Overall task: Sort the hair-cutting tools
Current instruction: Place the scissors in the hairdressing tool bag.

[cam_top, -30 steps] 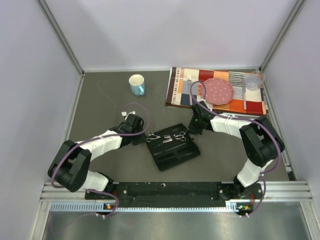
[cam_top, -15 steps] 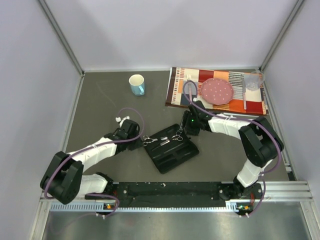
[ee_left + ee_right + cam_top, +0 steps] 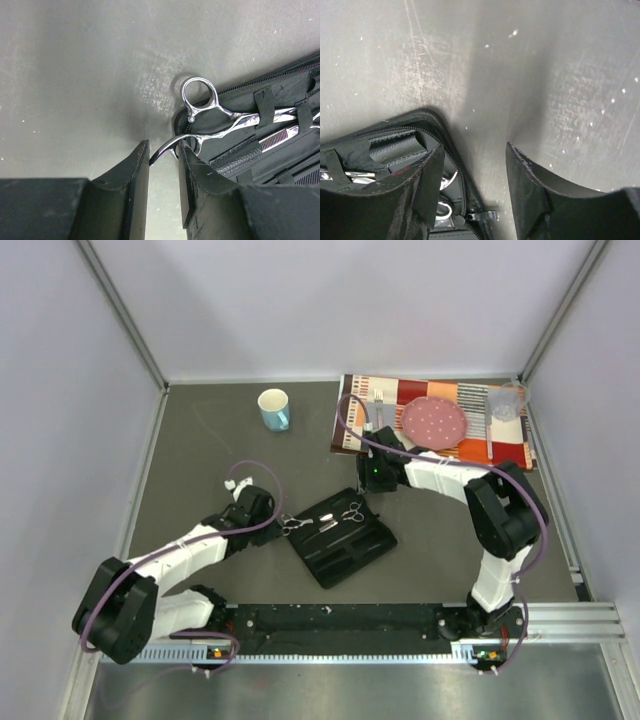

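The left gripper (image 3: 164, 150) has its jaws clamped on the lower handle of the scissors (image 3: 240, 121). A finger hides most of that loop, and the blades lie strapped in the open case (image 3: 235, 157) on the desk (image 3: 200, 460). The right gripper (image 3: 475, 152) holds its jaws apart at the case's corner, and the second scissors (image 3: 352, 513) barely show there.

Robot test cell, laboratory type. Plain pale wall panels (image 3: 330, 300) set in aluminium frame posts (image 3: 122, 310) enclose a scuffed grey tabletop (image 3: 200, 455); a slotted aluminium rail (image 3: 560, 620) at the near edge carries the cabled left arm (image 3: 190, 550) and right arm (image 3: 440, 475). Household props lie on the tabletop: blue mug (image 3: 274, 408), striped placemat (image 3: 355, 430), pink plate (image 3: 434, 422).
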